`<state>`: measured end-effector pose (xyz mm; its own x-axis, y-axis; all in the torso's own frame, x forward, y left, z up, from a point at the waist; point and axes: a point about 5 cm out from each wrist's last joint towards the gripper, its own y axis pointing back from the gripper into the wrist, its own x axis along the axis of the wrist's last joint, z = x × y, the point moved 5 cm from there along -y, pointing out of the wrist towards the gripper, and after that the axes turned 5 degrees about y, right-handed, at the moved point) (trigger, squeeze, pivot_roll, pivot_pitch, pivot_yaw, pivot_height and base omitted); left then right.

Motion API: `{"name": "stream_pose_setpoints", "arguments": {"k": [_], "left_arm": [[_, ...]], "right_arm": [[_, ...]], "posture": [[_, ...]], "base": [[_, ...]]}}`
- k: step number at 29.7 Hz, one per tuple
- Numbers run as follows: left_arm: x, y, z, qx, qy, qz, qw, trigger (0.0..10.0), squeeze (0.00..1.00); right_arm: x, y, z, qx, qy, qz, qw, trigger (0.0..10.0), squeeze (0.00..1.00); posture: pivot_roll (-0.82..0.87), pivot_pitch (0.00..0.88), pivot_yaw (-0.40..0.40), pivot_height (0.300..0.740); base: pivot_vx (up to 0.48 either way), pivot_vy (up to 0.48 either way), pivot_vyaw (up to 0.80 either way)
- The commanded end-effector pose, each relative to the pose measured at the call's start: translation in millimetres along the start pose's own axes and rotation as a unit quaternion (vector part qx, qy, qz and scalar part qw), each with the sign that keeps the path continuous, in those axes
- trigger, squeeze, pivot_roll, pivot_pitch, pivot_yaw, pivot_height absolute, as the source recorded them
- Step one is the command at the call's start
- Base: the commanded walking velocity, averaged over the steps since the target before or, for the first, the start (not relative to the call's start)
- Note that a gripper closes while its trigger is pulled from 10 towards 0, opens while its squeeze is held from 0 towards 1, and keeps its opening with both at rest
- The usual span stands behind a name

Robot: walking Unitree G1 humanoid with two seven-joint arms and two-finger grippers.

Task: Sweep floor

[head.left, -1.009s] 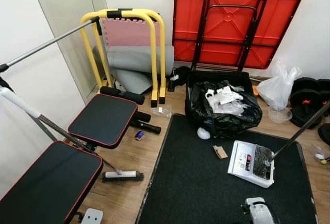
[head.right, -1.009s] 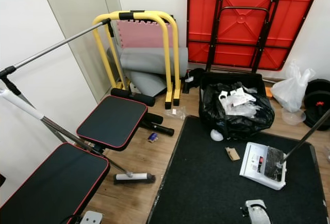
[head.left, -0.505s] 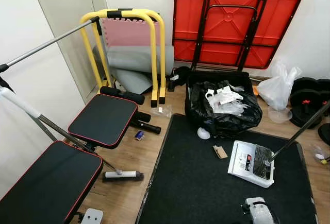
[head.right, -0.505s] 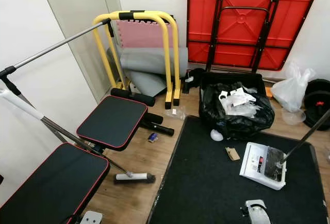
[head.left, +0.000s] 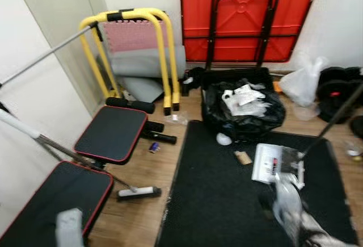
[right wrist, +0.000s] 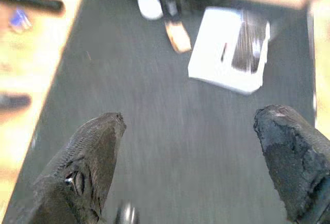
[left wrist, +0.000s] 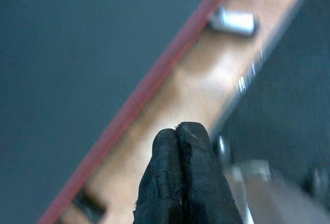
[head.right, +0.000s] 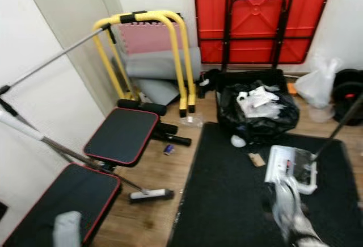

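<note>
A white dustpan with a long dark handle (head.left: 334, 119) rests on the black mat (head.left: 215, 201). On the wood floor lies a white brush head (head.left: 139, 192), its pole rising to the left. A brown scrap (head.left: 243, 157) and a white ball (head.left: 223, 139) lie on the mat, and a small blue item (head.left: 153, 147) is on the wood. My right arm (head.left: 289, 204) is raised and blurred just short of the dustpan. My right gripper (right wrist: 192, 116) is wide open above the mat, with the dustpan (right wrist: 230, 49) ahead. My left gripper (left wrist: 177, 130) is shut and empty over the bench edge.
A black bench with red-trimmed pads (head.left: 112, 133) fills the left. Yellow bars (head.left: 130, 17) and a red folded table (head.left: 244, 14) stand at the back wall. A full black rubbish bag (head.left: 244, 111) sits beyond the mat, with a white plastic bag (head.left: 300, 82) and dark weights (head.left: 337, 91) at the right.
The camera has shifted and blurred. Both arms have risen into the eye views, the right one up toward the dustpan. The dustpan, brush and scraps lie as before.
</note>
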<state>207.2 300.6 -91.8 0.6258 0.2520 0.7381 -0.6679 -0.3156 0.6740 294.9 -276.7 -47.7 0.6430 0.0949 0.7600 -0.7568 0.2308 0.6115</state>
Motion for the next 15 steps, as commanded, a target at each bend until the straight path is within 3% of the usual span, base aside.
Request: {"name": "stream_pose_setpoints", "arguments": {"k": [1, 2, 3, 4, 5, 6, 7, 8, 10, 12, 13, 15], "left_arm": [[27.4, -2.0, 0.2, -0.011, 0.004, 0.058, 0.998, 10.0, 0.00], [58.8, -2.6, 8.2, -0.033, 0.001, 0.120, 0.992, 10.0, 0.00], [58.8, -2.6, 8.2, -0.033, 0.001, 0.120, 0.992, 10.0, 0.00], [96.6, 3.9, 23.1, -0.071, 0.004, 0.200, 0.977, 10.0, 0.00], [118.6, 11.4, 32.7, -0.095, 0.006, 0.247, 0.964, 10.0, 0.00], [118.6, 11.4, 32.7, -0.095, 0.006, 0.247, 0.964, 10.0, 0.00], [133.7, 20.3, 42.2, -0.115, 0.006, 0.282, 0.952, 10.0, 0.00], [133.7, 20.3, 42.2, -0.115, 0.006, 0.282, 0.952, 10.0, 0.00], [166.8, 54.7, 75.6, -0.161, -0.006, 0.358, 0.920, 10.0, 0.00], [166.8, 54.7, 75.6, -0.161, -0.006, 0.358, 0.920, 10.0, 0.00], [176.4, 72.4, 90.9, -0.180, -0.007, 0.383, 0.906, 10.0, 0.00], [182.5, 102.7, 117.6, -0.217, 0.000, 0.410, 0.886, 10.0, 0.00]], "right_arm": [[20.1, -1.7, -6.9, 0.033, 0.020, 0.037, 0.999, 10.0, 0.00], [51.2, -2.6, -10.6, 0.064, 0.038, 0.087, 0.993, 10.0, 0.00], [51.2, -2.6, -10.6, 0.064, 0.038, 0.087, 0.993, 10.0, 0.00], [84.5, 0.7, -21.4, 0.109, 0.057, 0.144, 0.982, 10.0, 0.00], [103.2, 4.6, -29.1, 0.138, 0.068, 0.177, 0.972, 10.0, 0.00], [103.2, 4.6, -29.1, 0.138, 0.068, 0.177, 0.972, 10.0, 0.00], [116.2, 9.5, -38.4, 0.166, 0.080, 0.204, 0.962, 10.0, 0.00], [116.2, 9.5, -38.4, 0.166, 0.080, 0.204, 0.962, 10.0, 0.00], [143.1, 36.2, -69.2, 0.251, 0.124, 0.284, 0.917, 10.0, 0.00], [143.1, 36.2, -69.2, 0.251, 0.124, 0.284, 0.917, 10.0, 0.00], [150.6, 52.2, -82.6, 0.284, 0.144, 0.315, 0.894, 10.0, 0.00], [158.0, 79.8, -100.3, 0.322, 0.167, 0.354, 0.862, 10.0, 0.00]], "posture": [[-0.12, 0.000, 0.016, 0.740], [-0.12, 0.000, 0.010, 0.740], [-0.12, 0.000, 0.010, 0.740], [-0.13, 0.000, 0.004, 0.740], [-0.13, 0.000, 0.002, 0.740], [-0.13, 0.000, 0.002, 0.740], [-0.13, 0.000, 0.000, 0.740], [-0.13, 0.000, 0.000, 0.740], [-0.13, 0.000, -0.006, 0.740], [-0.13, 0.000, -0.006, 0.740], [-0.13, 0.000, -0.005, 0.740], [-0.13, 0.000, -0.001, 0.740]], "base": [[0.000, 0.000, 0.80], [0.000, 0.000, 0.80], [0.000, 0.000, 0.80], [0.000, 0.000, 0.80], [0.000, 0.000, 0.80], [0.000, 0.000, 0.80], [0.000, 0.000, 0.80], [0.000, 0.000, 0.80], [0.000, 0.000, 0.80], [0.000, 0.000, 0.80], [0.000, 0.000, 0.80], [0.000, 0.000, 0.80]]}}
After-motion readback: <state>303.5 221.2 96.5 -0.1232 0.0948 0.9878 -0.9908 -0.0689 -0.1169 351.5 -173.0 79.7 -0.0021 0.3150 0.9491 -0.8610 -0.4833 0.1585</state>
